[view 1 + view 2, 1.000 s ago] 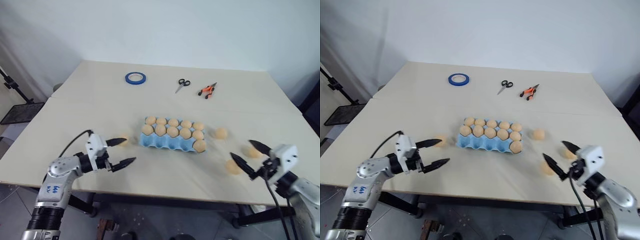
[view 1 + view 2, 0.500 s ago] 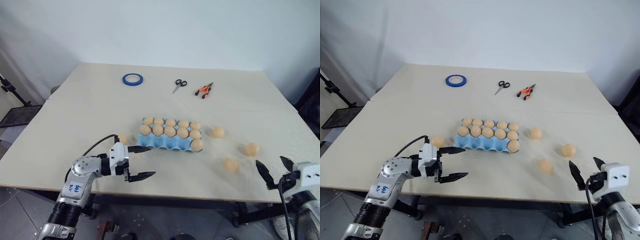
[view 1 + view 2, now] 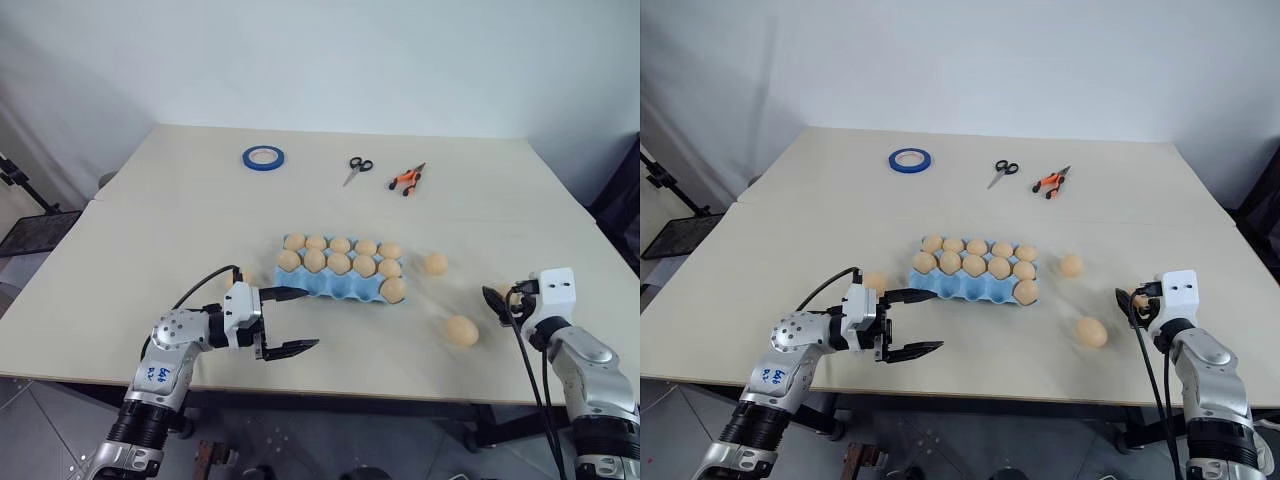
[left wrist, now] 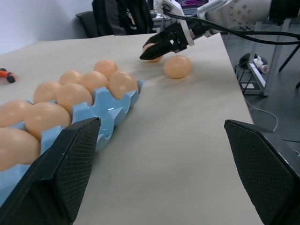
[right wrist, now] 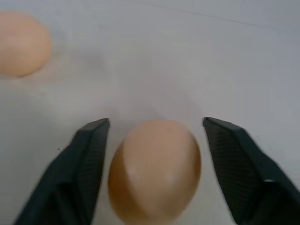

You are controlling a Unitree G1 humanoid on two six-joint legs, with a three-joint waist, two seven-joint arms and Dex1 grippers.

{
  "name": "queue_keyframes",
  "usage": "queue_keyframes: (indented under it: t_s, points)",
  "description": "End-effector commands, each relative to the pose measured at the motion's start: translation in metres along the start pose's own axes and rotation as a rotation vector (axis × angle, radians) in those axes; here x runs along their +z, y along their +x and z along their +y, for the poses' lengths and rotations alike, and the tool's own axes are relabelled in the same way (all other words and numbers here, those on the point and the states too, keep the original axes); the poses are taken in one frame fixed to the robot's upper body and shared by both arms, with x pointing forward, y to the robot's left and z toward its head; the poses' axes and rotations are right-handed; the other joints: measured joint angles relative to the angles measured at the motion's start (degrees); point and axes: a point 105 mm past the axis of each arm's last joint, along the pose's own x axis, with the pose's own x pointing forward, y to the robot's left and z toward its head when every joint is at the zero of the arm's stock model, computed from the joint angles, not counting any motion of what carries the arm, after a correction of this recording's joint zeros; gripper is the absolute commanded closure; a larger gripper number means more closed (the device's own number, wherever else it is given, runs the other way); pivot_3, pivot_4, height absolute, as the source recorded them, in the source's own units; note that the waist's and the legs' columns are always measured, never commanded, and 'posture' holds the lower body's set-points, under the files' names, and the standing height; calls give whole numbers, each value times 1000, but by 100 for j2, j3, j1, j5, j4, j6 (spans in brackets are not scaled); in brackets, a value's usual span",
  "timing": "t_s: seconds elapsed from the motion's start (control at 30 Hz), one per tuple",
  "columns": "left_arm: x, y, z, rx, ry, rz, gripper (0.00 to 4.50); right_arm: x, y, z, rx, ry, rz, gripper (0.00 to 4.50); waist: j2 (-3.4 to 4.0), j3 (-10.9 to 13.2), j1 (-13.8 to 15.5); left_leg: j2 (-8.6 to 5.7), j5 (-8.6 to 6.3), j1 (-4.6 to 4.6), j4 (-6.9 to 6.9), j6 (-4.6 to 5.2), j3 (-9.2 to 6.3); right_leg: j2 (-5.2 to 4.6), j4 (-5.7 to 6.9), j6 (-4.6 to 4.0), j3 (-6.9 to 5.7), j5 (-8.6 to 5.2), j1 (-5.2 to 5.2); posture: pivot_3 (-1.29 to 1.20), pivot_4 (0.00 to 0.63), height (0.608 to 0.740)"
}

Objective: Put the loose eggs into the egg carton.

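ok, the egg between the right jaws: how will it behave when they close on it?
The egg is smooth and rounded, so it could well slip or squirt out unless the right gripper squeezes it centred. It lies free on the flat table with nothing beside it, so a one-sided nudge would probably roll it. It looks thin-shelled; a hard squeeze may crack it.

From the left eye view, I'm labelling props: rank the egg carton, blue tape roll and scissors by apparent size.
1. egg carton, clearly largest.
2. blue tape roll.
3. scissors, close to the tape, so that order is unsure; both lie farther off than the carton.
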Motion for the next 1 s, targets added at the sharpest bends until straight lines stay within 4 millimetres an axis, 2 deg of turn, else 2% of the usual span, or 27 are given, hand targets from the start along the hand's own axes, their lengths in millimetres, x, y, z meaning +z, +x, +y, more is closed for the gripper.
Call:
queue_keyframes:
  t_s: [0.03, 0.1, 0.27, 0.3, 0.37, 0.43, 0.5, 0.53, 0.6, 0.73, 0.83, 1.0]
  points:
    - [5, -8, 4, 54, 34, -9, 0, 27, -1, 11, 64, -82, -107, 2350, 0, 0, -10, 0, -1, 0, 5, 1, 0, 0, 0, 1, 0, 0, 1, 0, 150, 740]
    - [3, -11, 5, 76, 32, -4, 0, 33, -1, 19, 95, -97, -126, 2795, 1, 1, -26, 1, -2, 0, 9, 2, 2, 0, 3, 2, 2, 1, 2, 0, 150, 740]
    - [-3, -26, 14, 172, 24, 23, 0, 69, 6, 65, 268, -64, -209, 2795, 3, 2, -36, 5, -2, 3, 16, 1, -1, 2, 21, 2, 2, 2, -1, 0, 150, 740]
    - [-3, -29, 16, 191, 22, 26, 0, 75, 7, 76, 305, -59, -222, 2795, 3, 2, -38, 5, -2, 3, 16, 1, -1, 2, 24, 2, 2, 2, -1, 0, 150, 740]
    - [-5, -37, 20, 233, 15, 35, 0, 92, 8, 115, 436, -54, -257, 2795, 3, 2, -38, 5, -2, 3, 16, 1, -2, 1, 29, 1, 1, 2, -3, 0, 150, 740]
    - [-7, -44, 23, 264, 10, 46, 0, 102, 8, 137, 509, -56, -276, 2795, 3, 2, -25, 6, -2, 2, 15, 1, -3, 1, 33, 0, -1, 2, -6, 0, 150, 740]
    - [-9, -50, 23, 295, 5, 59, 0, 106, 14, 160, 553, -45, -283, 2795, 3, 2, -14, 5, -2, 0, 9, 0, -3, 0, 26, -1, -4, 2, -7, 0, 150, 740]
    - [-10, -51, 23, 303, 2, 65, 0, 103, 20, 175, 573, -51, -273, 2795, 3, 2, -15, 5, -3, -2, 8, 1, -3, -2, 23, -1, -5, 2, -8, 0, 150, 740]
    - [-10, -51, 21, 309, 3, 67, 0, 97, 26, 192, 594, -74, -263, 2795, 3, 2, -18, 4, -4, -5, 6, 1, -1, -3, 19, -1, -5, 2, -11, 0, 150, 740]
    - [-7, -51, 20, 319, 9, 62, 0, 88, 29, 193, 589, -49, -252, 2795, 3, 2, 54, -4, -5, -14, -5, 1, -2, -10, 5, -1, -10, 2, -14, 0, 150, 740]
    - [-5, -54, 20, 332, 12, 63, 0, 83, 24, 198, 629, -51, -245, 1991, 2, 1, 51, -5, -9, -14, -4, 6, 4, -12, -4, 0, -8, 2, -12, 0, 150, 740]
    - [-5, -56, 21, 342, 11, 66, 0, 83, 8, 212, 729, -45, -260, 161, 2, 1, 22, -1, -6, -11, -16, 1, 3, -6, 0, -2, -7, 1, -16, 0, 150, 740]
